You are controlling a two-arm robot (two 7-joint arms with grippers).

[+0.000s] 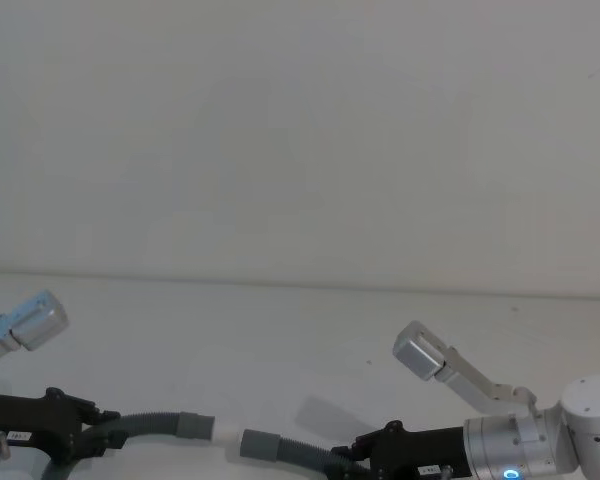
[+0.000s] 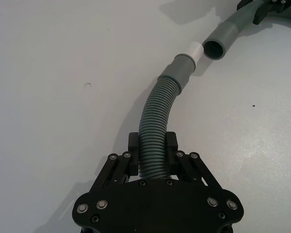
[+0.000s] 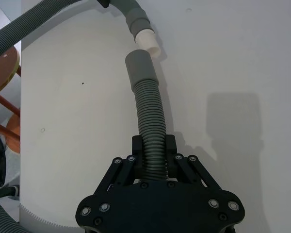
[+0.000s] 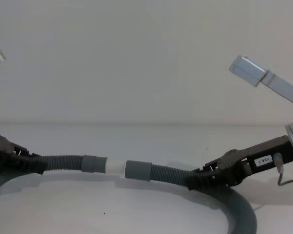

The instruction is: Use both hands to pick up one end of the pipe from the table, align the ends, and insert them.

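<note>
Light is soft and even, fairly bright, no glare on the white worktop (image 3: 223, 58). In right wrist view a clear grey blocky shadow falls on the worktop beside the pipe (image 3: 150, 116), so light comes from above. Chest view is dimmer, w/ soft shadow under the pipe. Focus is decent throughout; head view slightly hazy.

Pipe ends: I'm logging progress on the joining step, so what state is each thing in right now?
Left gripper: shut on the pipe's corrugated part.
Right gripper: shut on the pipe's corrugated part.
Pipe: held off the table near both ends.
White-tipped end: facing the hollow end, not inserted.
Hollow end: open, close to the white tip, slightly off line.
</note>
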